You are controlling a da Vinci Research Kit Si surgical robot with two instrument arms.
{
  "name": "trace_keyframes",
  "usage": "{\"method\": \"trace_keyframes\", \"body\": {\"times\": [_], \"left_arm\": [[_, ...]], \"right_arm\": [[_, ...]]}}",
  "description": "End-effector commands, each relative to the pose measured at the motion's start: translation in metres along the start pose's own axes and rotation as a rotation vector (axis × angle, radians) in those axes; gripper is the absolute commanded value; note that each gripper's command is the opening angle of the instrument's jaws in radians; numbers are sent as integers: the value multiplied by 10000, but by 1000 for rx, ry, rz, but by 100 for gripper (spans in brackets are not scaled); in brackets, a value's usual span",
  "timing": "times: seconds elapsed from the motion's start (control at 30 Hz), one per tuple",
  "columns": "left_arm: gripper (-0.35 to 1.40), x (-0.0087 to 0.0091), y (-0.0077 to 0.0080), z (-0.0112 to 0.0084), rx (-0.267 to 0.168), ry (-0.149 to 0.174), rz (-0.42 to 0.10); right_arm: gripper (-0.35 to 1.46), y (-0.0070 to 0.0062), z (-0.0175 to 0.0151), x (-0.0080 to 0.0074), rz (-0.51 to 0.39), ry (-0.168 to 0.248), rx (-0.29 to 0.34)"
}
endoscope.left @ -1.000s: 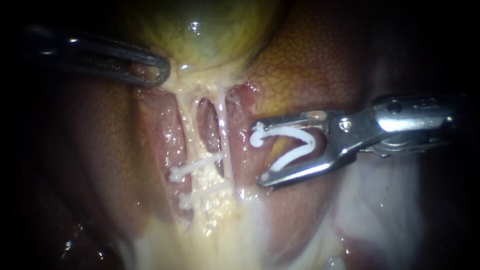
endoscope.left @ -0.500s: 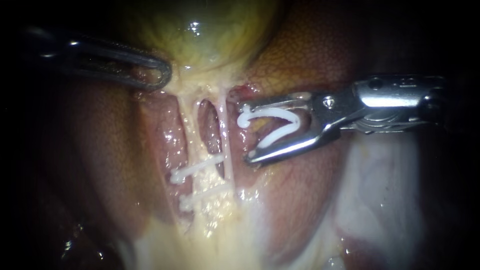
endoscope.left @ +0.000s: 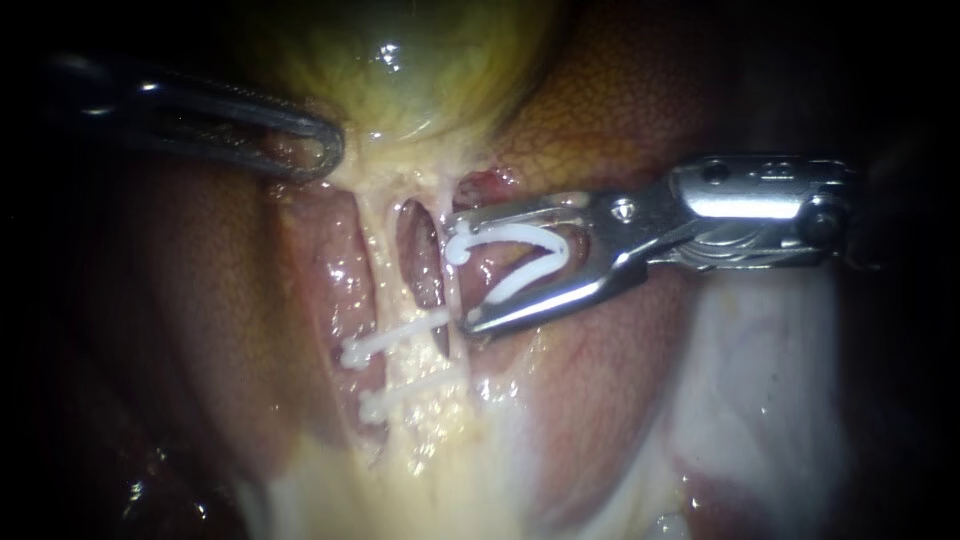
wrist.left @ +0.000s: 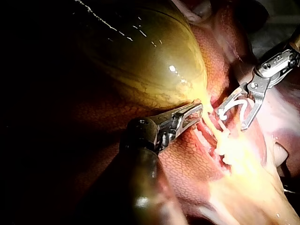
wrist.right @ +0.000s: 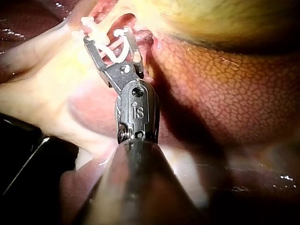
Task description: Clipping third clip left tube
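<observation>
Since half second back, my right instrument [endoscope.left: 460, 272] came in toward tubes, open clip [endoscope.left: 510, 233] riding along. Left instrument [endoscope.left: 325, 150]: jaws clamped on tissue at gallbladder [endoscope.left: 400, 60] neck. Left tube [endoscope.left: 372, 240] ran just past its tips, outside open clip. Upper set clip [endoscope.left: 390, 340] and lower set clip [endoscope.left: 405, 392] lay across tubes, beside lower right jaw. Right tube [endoscope.left: 452, 290] sat at right jaw tips. Right jaws stood wide, gripping open clip by both legs. I saw liver [endoscope.left: 620, 110] behind shaft.
</observation>
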Motion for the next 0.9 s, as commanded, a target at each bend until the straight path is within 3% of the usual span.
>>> {"method": "trace_keyframes", "body": {"times": [0.03,0.53,0.9], "left_arm": [[-35,0,0,0,0,0,0],[-35,0,-1,0,0,0,0],[-35,1,-1,0,-1,0,0]], "right_arm": [[45,1,2,-1,4,0,2],[45,21,23,-23,10,-5,1],[45,33,32,-26,13,-8,18]]}}
